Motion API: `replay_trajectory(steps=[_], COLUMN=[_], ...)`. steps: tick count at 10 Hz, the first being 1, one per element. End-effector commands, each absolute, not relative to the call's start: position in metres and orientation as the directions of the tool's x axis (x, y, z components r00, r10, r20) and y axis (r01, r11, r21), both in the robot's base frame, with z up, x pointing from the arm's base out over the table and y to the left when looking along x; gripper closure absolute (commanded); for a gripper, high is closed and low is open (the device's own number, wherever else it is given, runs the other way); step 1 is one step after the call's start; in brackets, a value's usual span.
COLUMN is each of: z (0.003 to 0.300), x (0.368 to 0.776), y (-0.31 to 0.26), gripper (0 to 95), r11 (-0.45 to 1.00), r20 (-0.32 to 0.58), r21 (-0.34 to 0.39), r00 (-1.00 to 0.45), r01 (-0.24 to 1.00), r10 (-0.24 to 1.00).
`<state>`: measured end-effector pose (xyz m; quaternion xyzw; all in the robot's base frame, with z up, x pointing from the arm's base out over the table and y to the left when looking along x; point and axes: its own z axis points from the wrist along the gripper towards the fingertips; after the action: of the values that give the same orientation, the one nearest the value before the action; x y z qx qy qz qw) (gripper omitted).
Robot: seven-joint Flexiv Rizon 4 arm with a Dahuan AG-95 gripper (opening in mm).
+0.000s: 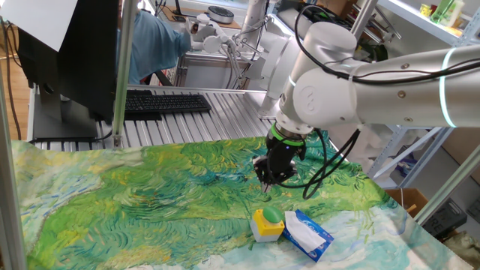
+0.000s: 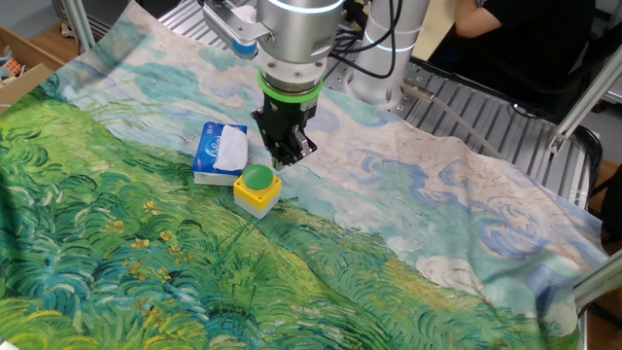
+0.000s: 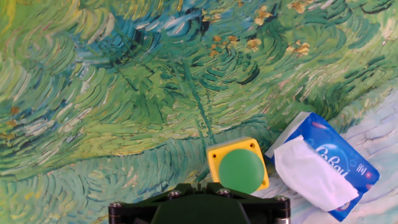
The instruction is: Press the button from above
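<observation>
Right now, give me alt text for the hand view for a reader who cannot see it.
Looking down from the hand, a green dome button on a yellow box sits near the bottom edge, on a cloth printed with swirling green brushstrokes. A blue-and-white tissue packet lies just to its right, and the end effector's dark body fills the bottom edge.

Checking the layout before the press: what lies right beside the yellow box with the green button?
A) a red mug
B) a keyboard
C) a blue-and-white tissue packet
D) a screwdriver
C: the tissue packet lies next to the button on the painted cloth.
</observation>
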<state>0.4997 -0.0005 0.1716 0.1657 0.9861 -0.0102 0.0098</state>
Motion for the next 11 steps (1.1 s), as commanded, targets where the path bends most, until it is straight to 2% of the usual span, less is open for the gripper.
replay_trajectory(steps=[1,11], z=[0.174,0.163], x=[0.498,0.477], y=[-0.002,-0.031], gripper=[95.0,95.0], r11=[0.943,0.952], r20=[-0.022,-0.024], r21=[-0.016,-0.015], r00=[-0.943,-0.951], r01=[0.332,0.307], r10=[0.332,0.307])
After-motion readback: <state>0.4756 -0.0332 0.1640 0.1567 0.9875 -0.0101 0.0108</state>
